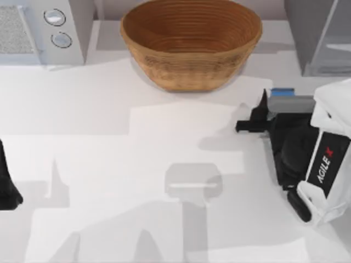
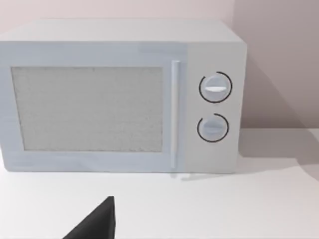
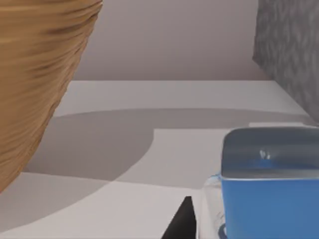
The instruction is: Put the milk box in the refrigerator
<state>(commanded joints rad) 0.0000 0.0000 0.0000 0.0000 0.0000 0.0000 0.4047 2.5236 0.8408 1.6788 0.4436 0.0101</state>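
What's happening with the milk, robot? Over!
Right gripper on the table's right side, next to the milk box. Left gripper parked at the left edge. Refrigerator at back right, just beyond the milk box. Wicker bowl off to the side.

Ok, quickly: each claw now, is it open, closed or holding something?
Left claw: cannot be told; it is parked at the left edge of the table.
Right claw: cannot be told; it is right beside the milk box.

White-shelled right arm [image 1: 329, 164], black "AGILEX" panel, seemingly black pincer [image 1: 258, 118]
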